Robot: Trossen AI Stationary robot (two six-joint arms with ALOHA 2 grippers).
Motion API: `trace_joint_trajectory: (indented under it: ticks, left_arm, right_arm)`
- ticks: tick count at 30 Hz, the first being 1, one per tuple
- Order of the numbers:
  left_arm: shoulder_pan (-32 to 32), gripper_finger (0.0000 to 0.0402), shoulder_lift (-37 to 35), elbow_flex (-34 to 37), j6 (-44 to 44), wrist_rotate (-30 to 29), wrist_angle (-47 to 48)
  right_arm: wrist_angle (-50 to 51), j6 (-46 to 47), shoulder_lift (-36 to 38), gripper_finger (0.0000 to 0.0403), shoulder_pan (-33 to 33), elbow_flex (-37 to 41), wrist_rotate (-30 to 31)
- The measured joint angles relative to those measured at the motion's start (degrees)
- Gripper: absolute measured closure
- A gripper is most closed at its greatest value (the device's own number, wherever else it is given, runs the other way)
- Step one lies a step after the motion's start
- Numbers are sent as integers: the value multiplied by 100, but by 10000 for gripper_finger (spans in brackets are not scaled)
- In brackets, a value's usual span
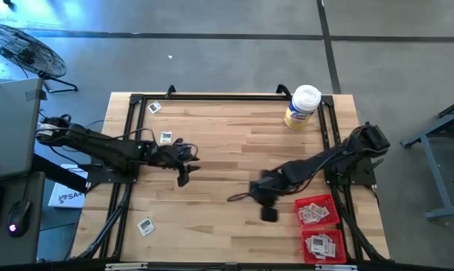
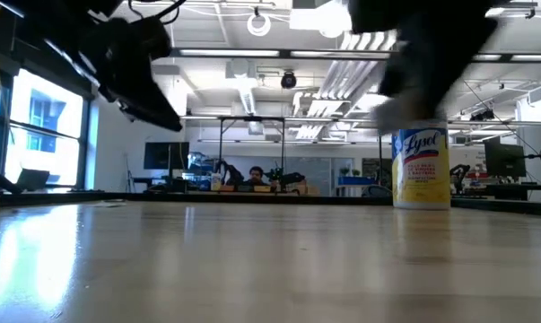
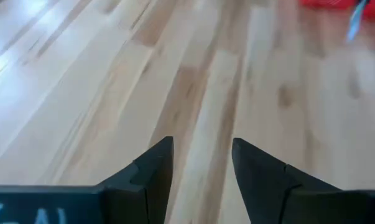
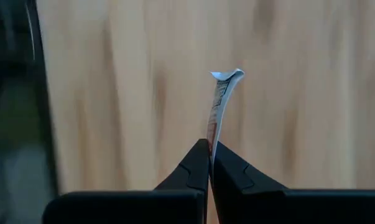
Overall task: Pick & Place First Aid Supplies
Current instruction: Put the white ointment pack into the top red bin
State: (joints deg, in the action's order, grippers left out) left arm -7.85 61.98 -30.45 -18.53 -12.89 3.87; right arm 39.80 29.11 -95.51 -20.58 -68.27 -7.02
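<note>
Packets: one [image 4: 221,102] is pinched edge-on in the right tool [image 4: 208,163], fingers clenched on it, packet sticking up past the tips and curled at the top. In the high view the right tool [image 1: 266,197] sits over the desk [image 1: 234,150] just left of the red trays, right arm reaching in from the right edge.

Both trays [image 1: 315,211] [image 1: 322,245] at the near right corner hold packets already. Three loose packets lie on the desk: one [image 1: 154,108] at the far left corner, one [image 1: 166,138] just beside the left arm, one [image 1: 144,225] near the left front.

Left tool [image 1: 183,172] is released, fingers [image 3: 153,171] apart with bare wood between them, nothing held. It hovers over the left middle of the desk.

Jar [image 1: 302,107] stands upright at the far right, white lid on.
</note>
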Motion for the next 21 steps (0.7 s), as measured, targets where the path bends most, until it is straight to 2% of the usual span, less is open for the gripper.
trace_joint_trajectory:
  ticks: [2, 5, 9, 13, 21]
  left_arm:
    - [-164, 239, 4, 70, -140, -297, 78]
    - [-393, 239, 4, 183, -286, -636, 15]
    - [-629, 239, 4, 211, -405, -935, 55]
    - [-733, 239, 4, 211, -410, -1008, 55]
    - [-720, 239, 4, 211, -449, -1025, 55]
  right_arm:
    - [1152, 312, 118, 401, -235, -86, -447]
    - [2485, 901, 325, 402, -667, 27, -725]
    - [3305, 1856, 664, 399, -1211, 407, -809]
    - [3068, 2813, 1130, 402, -1594, 858, -944]
    - [1353, 4016, 1665, 396, -1936, 2029, -1314]
